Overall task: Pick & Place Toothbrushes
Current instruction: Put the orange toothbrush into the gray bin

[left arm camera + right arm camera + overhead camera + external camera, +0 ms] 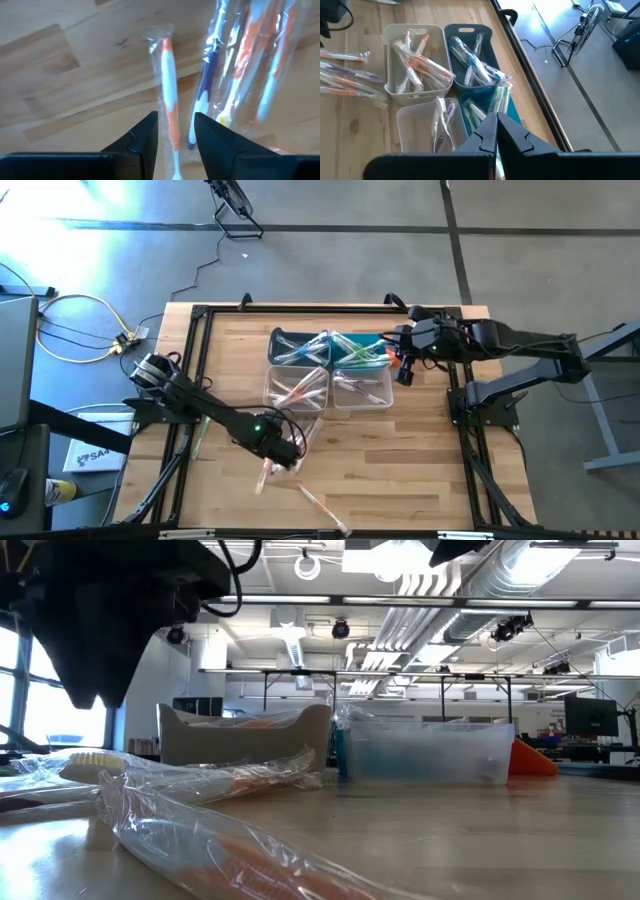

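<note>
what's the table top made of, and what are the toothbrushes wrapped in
Table top: looks like light wood, butcher-block style, with visible grain and joined strips, matte finish. Toothbrushes: wrappers seem thin clear plastic film, crinkled and glossy, catching highlights.

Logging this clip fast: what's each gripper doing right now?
Left gripper: open, fingers well above the toothbrushes on the table, not gripping.
Right gripper: shut, empty, above the bins.
</note>
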